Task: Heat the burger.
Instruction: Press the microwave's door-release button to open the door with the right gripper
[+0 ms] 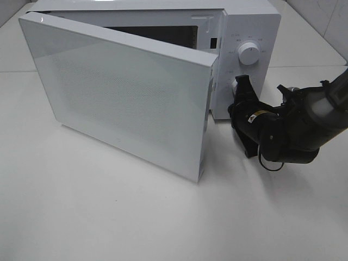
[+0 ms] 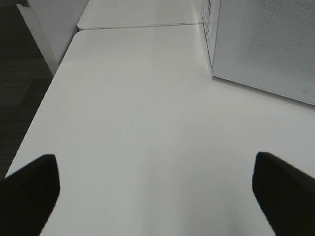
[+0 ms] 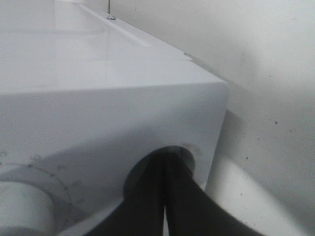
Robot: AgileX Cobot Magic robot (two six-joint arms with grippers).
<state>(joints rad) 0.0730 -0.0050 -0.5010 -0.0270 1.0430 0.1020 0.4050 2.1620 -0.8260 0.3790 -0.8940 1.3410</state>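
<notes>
1. Right pincer point(image 1: 242, 81): jaws together, tips in round recess point(image 3: 190, 153) of microwave point(image 1: 255, 22) panel; dial point(image 1: 249, 54) just above.
2. Left pincer point(image 2: 155, 194): jaws apart, table point(image 2: 138, 123) beneath, open door point(image 2: 266, 44) ahead.
3. Burger: in no view; place cannot be told.

The right arm point(image 1: 296, 128) extended in from the right, jaws of the right gripper point(image 1: 242, 81) pressed tight together; on the left gripper point(image 2: 157, 196) the jaws stood wide apart

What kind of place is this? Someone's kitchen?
Probably a lab or office test bench, not a home kitchen: a white microwave sits on a plain white table, a black robot arm reaches toward it, and dark carpet lies beside the table.
</notes>
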